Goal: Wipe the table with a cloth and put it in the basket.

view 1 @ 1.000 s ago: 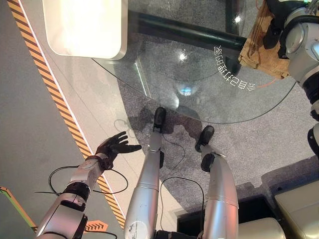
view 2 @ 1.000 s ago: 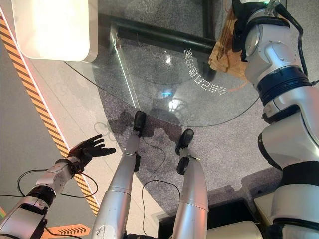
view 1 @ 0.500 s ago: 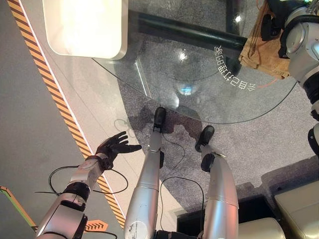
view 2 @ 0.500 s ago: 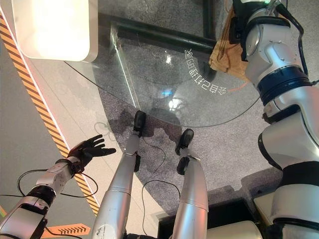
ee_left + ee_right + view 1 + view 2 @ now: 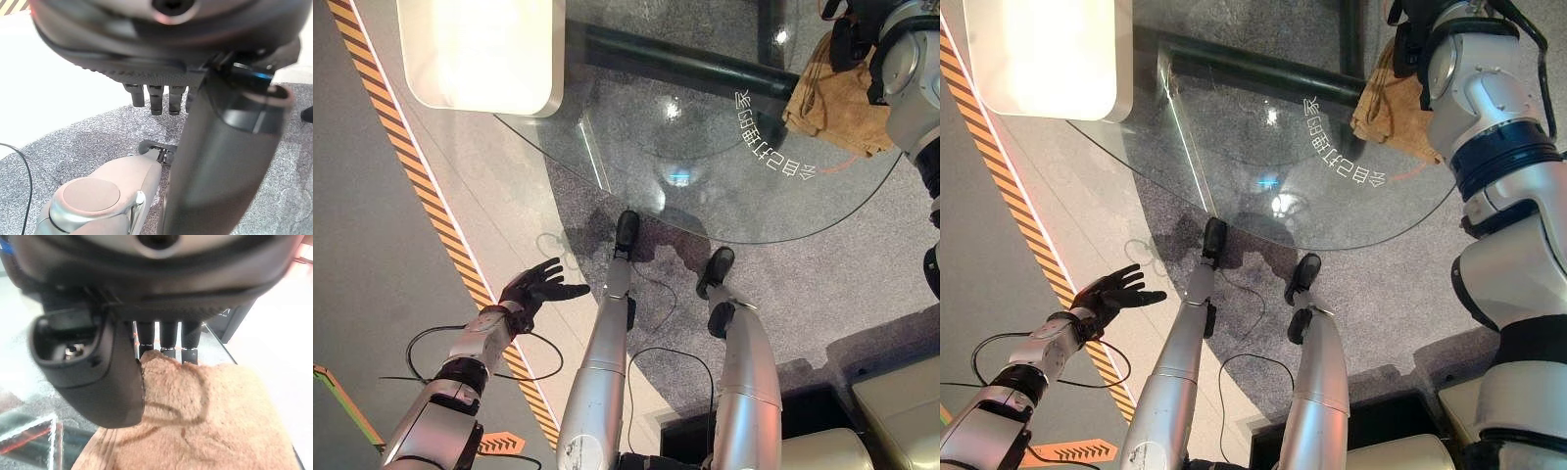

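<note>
A tan cloth [image 5: 832,103] lies on the round glass table [image 5: 646,127] near its far right edge. My right hand [image 5: 847,44] rests on the cloth's far part. In the right wrist view its fingers [image 5: 168,340] reach out straight onto the fuzzy cloth [image 5: 210,421], and its thumb stands beside them, so the hand is open. My left hand [image 5: 536,287] hangs open and holding nothing over the floor at the lower left, well short of the table; its fingers [image 5: 156,100] show straight in the left wrist view.
A white slab with rounded corners [image 5: 480,54] stands at the table's far left edge. A black beam [image 5: 675,64] runs under the glass. Orange-and-black striped tape [image 5: 421,186] crosses the floor on the left. A beige cushioned thing [image 5: 901,401] sits at the lower right.
My right hand has barely moved on the cloth. The left hand has stayed put.
</note>
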### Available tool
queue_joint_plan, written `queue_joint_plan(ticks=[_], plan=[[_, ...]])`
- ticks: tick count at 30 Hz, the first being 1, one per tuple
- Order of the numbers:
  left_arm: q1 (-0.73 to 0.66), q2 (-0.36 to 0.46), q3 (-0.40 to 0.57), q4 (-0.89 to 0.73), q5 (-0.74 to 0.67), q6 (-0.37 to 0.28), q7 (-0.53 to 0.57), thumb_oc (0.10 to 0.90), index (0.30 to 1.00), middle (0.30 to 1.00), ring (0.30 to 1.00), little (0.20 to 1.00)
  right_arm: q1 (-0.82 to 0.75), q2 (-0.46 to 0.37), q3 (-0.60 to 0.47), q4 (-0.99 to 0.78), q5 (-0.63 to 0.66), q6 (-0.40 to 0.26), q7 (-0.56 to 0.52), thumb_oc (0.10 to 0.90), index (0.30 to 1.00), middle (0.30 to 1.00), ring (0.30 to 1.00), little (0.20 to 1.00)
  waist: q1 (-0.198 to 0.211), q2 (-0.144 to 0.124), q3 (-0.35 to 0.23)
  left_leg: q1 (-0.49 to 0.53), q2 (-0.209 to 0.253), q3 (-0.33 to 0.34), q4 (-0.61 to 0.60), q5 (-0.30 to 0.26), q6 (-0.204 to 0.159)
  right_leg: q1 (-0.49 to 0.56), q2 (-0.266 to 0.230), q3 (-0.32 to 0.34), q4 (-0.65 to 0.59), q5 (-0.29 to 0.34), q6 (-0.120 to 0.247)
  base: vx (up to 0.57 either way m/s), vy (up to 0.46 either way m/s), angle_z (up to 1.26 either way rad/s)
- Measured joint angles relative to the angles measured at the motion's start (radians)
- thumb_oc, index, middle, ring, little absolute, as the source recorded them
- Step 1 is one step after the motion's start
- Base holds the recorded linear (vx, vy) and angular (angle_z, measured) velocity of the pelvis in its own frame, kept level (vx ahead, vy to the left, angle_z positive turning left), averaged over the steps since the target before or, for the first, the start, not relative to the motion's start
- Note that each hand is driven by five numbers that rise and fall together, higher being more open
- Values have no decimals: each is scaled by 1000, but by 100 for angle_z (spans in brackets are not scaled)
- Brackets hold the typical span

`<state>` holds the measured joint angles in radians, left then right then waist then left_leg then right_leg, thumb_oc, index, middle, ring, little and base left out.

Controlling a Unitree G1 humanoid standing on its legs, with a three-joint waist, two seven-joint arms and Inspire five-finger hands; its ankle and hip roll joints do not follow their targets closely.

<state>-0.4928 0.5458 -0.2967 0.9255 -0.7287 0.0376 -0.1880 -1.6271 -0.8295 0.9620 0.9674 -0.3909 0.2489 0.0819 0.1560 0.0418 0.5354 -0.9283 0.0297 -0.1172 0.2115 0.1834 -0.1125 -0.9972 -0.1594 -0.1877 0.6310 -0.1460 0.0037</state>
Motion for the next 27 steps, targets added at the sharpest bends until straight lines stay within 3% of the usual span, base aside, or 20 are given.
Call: queue_joint_plan(ticks=[27], plan=[[0, 15, 1, 0, 0, 5, -22, 800, 900, 900, 900, 900, 4, 1, 28, -6, -3, 0, 25, 100, 300, 300, 300, 200, 0, 0, 0, 3, -1, -2, 0, 6, 3, 8, -1, -2, -5, 2, 2, 0, 0, 0]])
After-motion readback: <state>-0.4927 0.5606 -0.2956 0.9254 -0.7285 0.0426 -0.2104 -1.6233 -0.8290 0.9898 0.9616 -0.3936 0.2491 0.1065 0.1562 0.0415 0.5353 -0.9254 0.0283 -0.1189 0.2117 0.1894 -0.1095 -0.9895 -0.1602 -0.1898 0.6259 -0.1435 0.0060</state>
